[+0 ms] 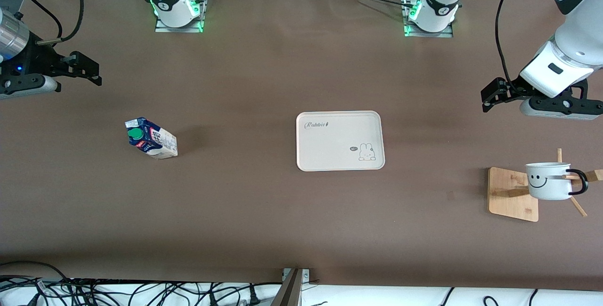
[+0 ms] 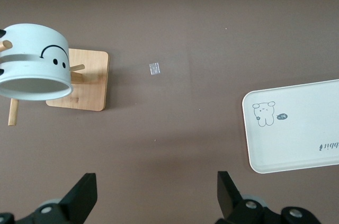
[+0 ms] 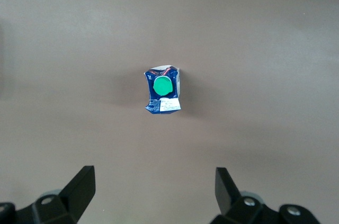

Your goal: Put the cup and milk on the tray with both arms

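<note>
The milk [image 1: 150, 139], a small carton with a dark blue top and a green cap, stands on the table toward the right arm's end; it also shows in the right wrist view [image 3: 163, 90]. My right gripper [image 1: 92, 73] is open and empty, up in the air near that end, apart from the carton. The cup [image 1: 549, 181], a white mug with a black smiley face, hangs by its handle on a wooden rack [image 1: 511, 197] toward the left arm's end. My left gripper [image 1: 487, 99] is open and empty above the table near the rack. The cream-white tray [image 1: 330, 146] lies empty mid-table.
The left wrist view shows the cup [image 2: 34, 70], the rack base [image 2: 85, 83], most of the tray [image 2: 296, 128] and a small scrap of tape [image 2: 154, 69] on the brown table. Cables lie along the table's front edge [image 1: 141, 292].
</note>
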Action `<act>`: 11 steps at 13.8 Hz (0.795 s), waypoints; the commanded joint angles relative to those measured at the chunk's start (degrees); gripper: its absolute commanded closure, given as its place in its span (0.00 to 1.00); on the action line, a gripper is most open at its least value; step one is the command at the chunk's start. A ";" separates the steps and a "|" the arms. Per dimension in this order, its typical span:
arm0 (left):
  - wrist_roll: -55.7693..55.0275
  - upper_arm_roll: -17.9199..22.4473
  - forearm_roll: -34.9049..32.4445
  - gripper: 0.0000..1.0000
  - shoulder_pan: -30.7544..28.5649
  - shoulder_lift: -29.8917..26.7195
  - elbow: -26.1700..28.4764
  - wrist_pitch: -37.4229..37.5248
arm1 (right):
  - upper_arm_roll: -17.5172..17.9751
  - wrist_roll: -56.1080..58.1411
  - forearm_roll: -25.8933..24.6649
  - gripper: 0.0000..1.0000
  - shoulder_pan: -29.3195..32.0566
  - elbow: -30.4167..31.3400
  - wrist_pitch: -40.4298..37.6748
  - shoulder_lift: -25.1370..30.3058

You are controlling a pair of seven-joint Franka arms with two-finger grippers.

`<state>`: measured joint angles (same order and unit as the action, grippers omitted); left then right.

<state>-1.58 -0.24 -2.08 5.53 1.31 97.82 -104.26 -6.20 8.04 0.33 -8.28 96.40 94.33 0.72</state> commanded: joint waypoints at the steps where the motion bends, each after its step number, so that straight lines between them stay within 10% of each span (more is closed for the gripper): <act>1: 0.44 -0.38 -0.03 0.00 0.36 1.24 -2.28 1.69 | 0.22 0.40 1.17 0.00 0.72 -1.31 -0.64 -0.55; 11: 0.87 0.14 0.14 0.00 -0.35 2.38 -3.24 4.85 | 0.22 0.40 1.17 0.00 0.72 -1.31 -0.55 -0.55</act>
<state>-1.58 -0.27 -2.07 5.55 1.70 97.62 -100.87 -6.21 8.04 0.33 -8.27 96.41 94.33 0.72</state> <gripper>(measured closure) 0.000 0.000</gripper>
